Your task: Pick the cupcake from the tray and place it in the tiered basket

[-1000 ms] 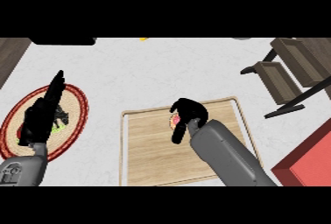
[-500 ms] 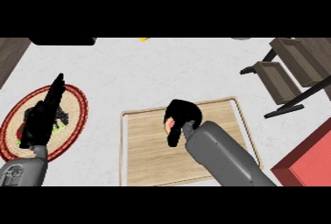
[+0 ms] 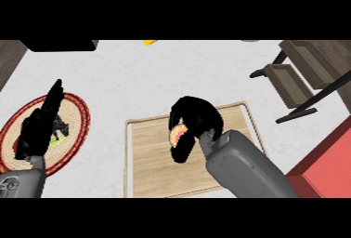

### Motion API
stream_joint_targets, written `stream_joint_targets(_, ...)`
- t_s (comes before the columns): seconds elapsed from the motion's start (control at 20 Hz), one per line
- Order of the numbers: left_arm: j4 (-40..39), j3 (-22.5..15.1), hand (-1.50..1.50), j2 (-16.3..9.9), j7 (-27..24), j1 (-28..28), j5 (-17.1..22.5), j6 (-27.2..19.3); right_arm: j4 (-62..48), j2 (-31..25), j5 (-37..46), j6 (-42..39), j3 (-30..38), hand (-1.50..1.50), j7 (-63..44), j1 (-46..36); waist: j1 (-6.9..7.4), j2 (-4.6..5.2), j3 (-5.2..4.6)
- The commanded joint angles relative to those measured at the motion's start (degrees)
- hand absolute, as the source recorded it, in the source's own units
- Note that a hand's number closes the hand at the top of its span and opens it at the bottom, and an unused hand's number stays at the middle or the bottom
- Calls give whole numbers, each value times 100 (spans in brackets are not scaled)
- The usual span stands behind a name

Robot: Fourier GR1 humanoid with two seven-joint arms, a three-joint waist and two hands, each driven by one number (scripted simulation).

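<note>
Over the upper middle of the wooden tray (image 3: 151,162), my right hand (image 3: 195,118) has its fingers curled round the cupcake (image 3: 178,134). Only a pink and orange sliver of the cupcake shows between thumb and fingers. The hand and cupcake look lifted off the tray. The tiered basket (image 3: 302,74) stands at the upper right, a dark frame with brown wooden shelves, well away from the hand. At the left, my left hand (image 3: 41,125) rests open, fingers pointing up, over a round red-rimmed mat (image 3: 75,135).
A green and dark picture is printed on the mat, partly hidden by my left hand. A red block (image 3: 329,158) fills the lower right corner. A black object (image 3: 58,45) and a yellow bit (image 3: 149,42) sit along the counter's far edge.
My right hand, shut on the cupcake, has drifted slightly left and toward me over the tray and seems higher. The left hand has stayed put.
</note>
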State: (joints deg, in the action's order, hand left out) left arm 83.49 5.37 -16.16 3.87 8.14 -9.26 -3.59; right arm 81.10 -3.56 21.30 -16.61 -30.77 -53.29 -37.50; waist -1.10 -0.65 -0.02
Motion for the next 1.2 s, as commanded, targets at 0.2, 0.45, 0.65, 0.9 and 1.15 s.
stream_joint_targets(0.2,-131,21,0,134,-106,-146,-84,-174,3005,-291,-121,-94,736,150,-987,-542,-207,-59,-4)
stream_joint_targets(0.45,92,-68,0,113,-110,-210,-193,-173,4187,-832,364,-46,1390,150,-1255,-772,-61,-13,-1)
stream_joint_targets(0.65,3,-154,0,283,-116,-141,-138,-146,4421,-1177,-162,-486,2416,150,-1716,-1721,-34,-2,-6)
stream_joint_targets(0.9,191,-19,0,70,-33,-233,-132,-76,3709,-2421,-393,-1090,3062,150,-1277,-2405,25,-1,-6)
stream_joint_targets(1.15,299,-140,0,216,-2,-271,-122,-41,2726,-3043,-1296,-1457,3753,150,-792,-2715,78,33,-4)
